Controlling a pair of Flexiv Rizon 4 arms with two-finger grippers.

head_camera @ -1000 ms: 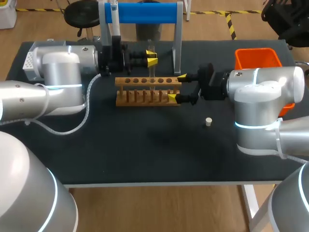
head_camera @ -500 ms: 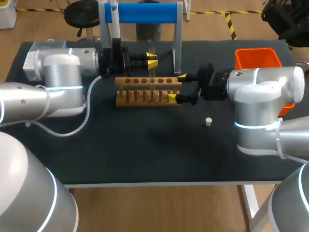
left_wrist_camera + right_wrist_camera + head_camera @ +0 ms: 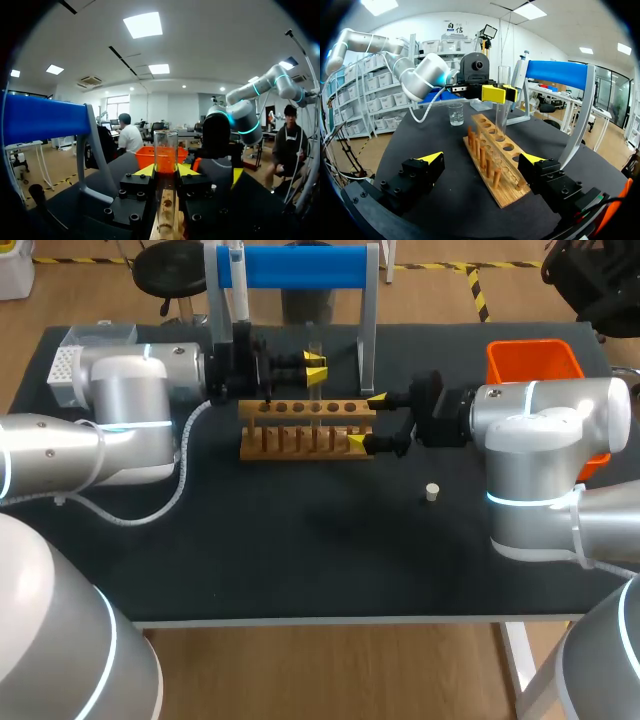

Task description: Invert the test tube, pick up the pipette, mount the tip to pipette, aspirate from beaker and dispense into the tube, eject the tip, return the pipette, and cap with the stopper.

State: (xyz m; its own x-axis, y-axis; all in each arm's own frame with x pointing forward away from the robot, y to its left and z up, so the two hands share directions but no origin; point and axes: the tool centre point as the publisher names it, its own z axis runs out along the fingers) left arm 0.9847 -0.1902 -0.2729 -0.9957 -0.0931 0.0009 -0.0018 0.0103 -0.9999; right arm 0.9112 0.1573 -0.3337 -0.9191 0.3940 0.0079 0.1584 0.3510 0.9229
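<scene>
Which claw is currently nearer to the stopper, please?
Right. The right claw is open around the end of the rack, a short way from the stopper. The left claw is beyond the rack, shut on the tube, farther off.

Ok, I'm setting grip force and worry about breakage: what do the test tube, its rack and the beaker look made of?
Test tube: clear glass, or possibly clear plastic. The background shows straight through its smooth, glinting wall.
Rack: unpainted wood, matte tan-brown, and its pegs look the same.
Beaker: probably glass, smooth and see-through, though clear plastic cannot be ruled out.
</scene>
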